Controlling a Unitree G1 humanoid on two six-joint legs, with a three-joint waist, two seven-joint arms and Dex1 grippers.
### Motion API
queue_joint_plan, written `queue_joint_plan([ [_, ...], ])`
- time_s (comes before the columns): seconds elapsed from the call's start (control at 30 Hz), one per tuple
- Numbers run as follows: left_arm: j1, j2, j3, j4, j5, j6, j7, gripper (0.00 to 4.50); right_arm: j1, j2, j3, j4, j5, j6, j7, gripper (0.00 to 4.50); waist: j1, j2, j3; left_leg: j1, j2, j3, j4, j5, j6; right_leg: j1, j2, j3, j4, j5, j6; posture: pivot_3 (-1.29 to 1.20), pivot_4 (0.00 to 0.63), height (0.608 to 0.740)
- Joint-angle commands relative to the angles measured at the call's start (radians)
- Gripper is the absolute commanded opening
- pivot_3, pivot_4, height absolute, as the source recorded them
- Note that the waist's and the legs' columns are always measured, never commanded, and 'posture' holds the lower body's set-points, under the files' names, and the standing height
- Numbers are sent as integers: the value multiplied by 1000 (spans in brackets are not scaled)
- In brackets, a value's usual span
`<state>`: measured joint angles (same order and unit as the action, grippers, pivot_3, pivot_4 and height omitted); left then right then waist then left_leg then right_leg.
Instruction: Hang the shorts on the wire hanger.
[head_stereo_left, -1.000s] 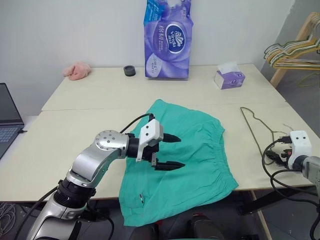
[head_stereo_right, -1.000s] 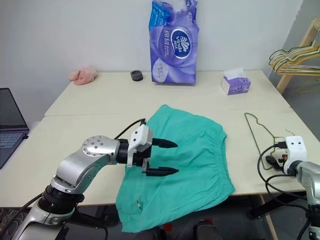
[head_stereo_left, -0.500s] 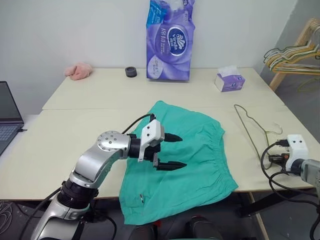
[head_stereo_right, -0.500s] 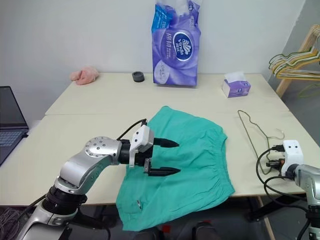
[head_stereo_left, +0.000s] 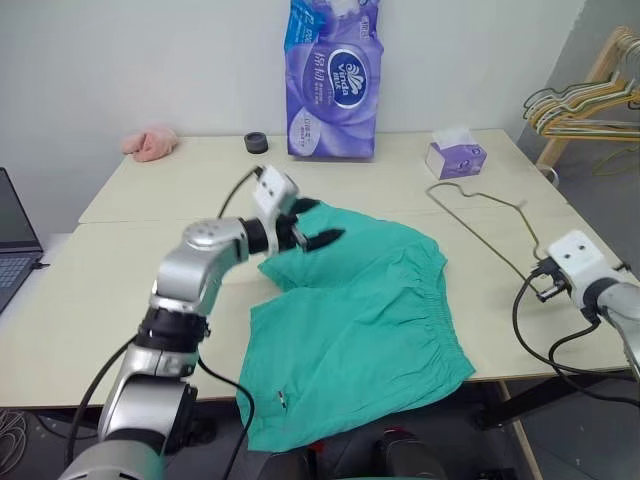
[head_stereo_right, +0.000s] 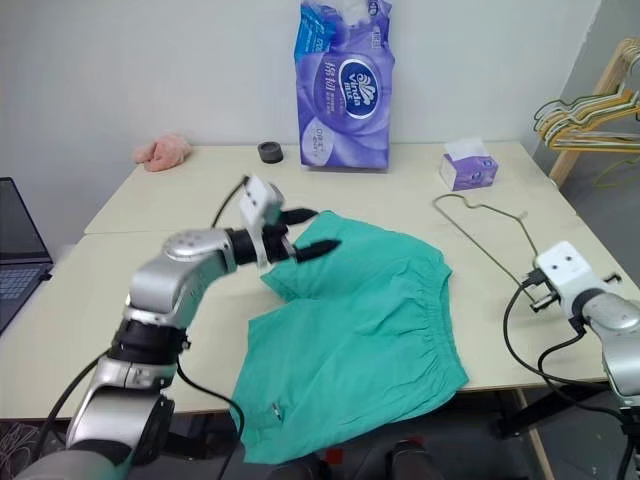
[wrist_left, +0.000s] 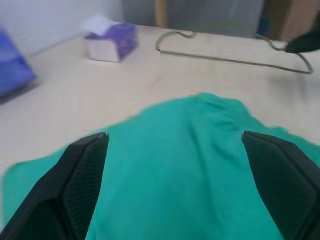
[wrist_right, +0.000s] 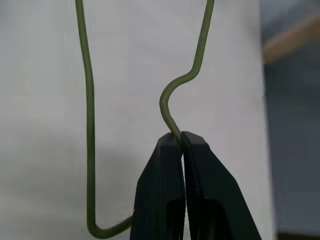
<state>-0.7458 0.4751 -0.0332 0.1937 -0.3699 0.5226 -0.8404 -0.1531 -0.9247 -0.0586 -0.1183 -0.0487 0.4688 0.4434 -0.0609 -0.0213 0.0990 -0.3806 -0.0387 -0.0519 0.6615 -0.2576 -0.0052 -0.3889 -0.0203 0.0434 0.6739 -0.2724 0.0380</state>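
Observation:
The teal-green shorts (head_stereo_left: 365, 320) lie spread on the near half of the table, one leg hanging over the front edge. My left gripper (head_stereo_left: 318, 224) hovers open over the far corner of the shorts (wrist_left: 175, 200), nothing between its fingers (wrist_left: 75, 185). The thin wire hanger (head_stereo_right: 487, 204) stretches from the right side of the table toward the tissue box. My right gripper (wrist_right: 181, 137) is shut on the wire hanger (wrist_right: 90, 125) by its near corner, at the table's right edge (head_stereo_left: 543, 270).
A tall purple tissue pack (head_stereo_left: 333, 80), a small black ring (head_stereo_left: 256, 143) and a pink cloth lump (head_stereo_left: 150, 142) stand along the back. A tissue box (head_stereo_left: 455, 158) sits back right. A rack of pastel hangers (head_stereo_left: 580, 95) is far right, a laptop (head_stereo_left: 12, 240) far left.
My right gripper has shut on the hanger's near corner and risen, swinging the hanger leftward toward the tissue box. My left gripper moved forward and up from the shorts' middle to their far corner.

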Motion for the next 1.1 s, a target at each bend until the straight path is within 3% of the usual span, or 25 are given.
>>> queue_joint_plan([
  [0.03,-57,17,53,55,-56,14,-73,4500,-29,-19,60,-41,-101,-166,-2,17,0,0,0,0,0,0,0,0,0,0,0,0,0,0,0,-105,74,740],
  [0.23,-74,125,-5,138,-51,74,-301,4500,-82,-23,144,-48,-250,-455,-26,17,-5,1,1,0,-1,0,0,0,0,0,0,0,0,0,0,-109,74,740],
  [0.47,-67,165,-94,189,42,20,-382,4500,-111,-3,168,-37,-350,-695,-49,17,3,-1,2,0,-1,0,1,0,0,0,-1,0,0,0,0,-109,72,740],
  [1.07,58,192,-218,13,55,92,-564,4500,-139,89,198,-42,-399,-822,4,17,-3,-1,2,0,-1,-1,1,0,0,0,-1,0,1,3,-6,-113,73,740],
  [1.1,55,189,-217,22,59,91,-560,4318,-139,92,197,-43,-398,-822,6,2,-3,-1,2,0,-1,-1,1,0,0,0,-1,0,1,3,-6,-113,73,740],
])
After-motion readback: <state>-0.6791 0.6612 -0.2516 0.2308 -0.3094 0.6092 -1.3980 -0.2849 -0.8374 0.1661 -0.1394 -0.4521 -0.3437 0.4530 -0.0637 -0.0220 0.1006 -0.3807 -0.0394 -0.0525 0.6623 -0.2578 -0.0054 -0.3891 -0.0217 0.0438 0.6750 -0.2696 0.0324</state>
